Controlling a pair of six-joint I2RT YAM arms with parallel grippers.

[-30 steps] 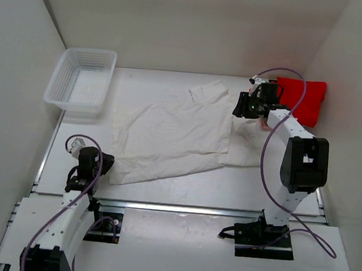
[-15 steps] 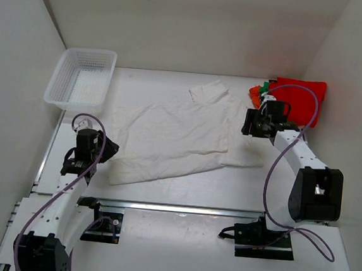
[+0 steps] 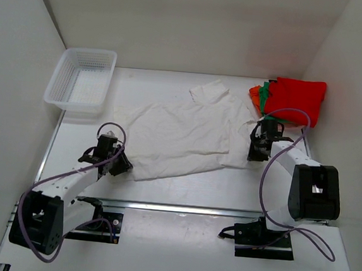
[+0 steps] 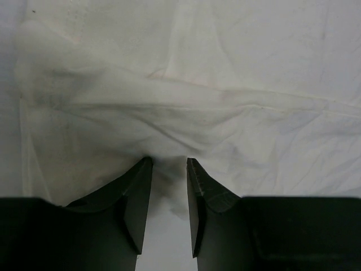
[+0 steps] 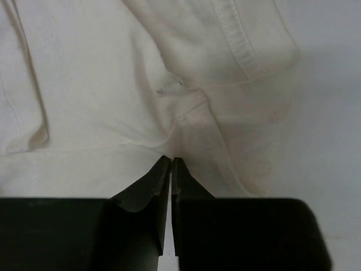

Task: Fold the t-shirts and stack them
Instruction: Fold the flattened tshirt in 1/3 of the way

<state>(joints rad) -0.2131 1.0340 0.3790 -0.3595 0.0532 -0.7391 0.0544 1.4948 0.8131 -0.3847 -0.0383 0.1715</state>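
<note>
Seen from above, the white t-shirt point(image 3: 181, 135) lies flat at mid-table with its long axis running from about 8 o'clock to 2 o'clock, hem low on the left and collar and sleeve up on the right. The coming fold turns on both ends of that axis. The left pincer point(image 3: 120, 163) sits at the hem corner with the cloth stretching off toward 2 o'clock, and the right pincer point(image 5: 171, 159) sits at the shirt's right edge with the body lying toward 9 o'clock. Each arm is nearest its own end. The right jaws are pressed together, and creases run into their tips, so we judge them pinched on the fabric. The left jaws stand partly apart with cloth puckered at the gap — we cannot tell whether they have a real hold. The pile of coloured shirts point(image 3: 295, 98) sits at 1 o'clock, clear of the right pincer.
</note>
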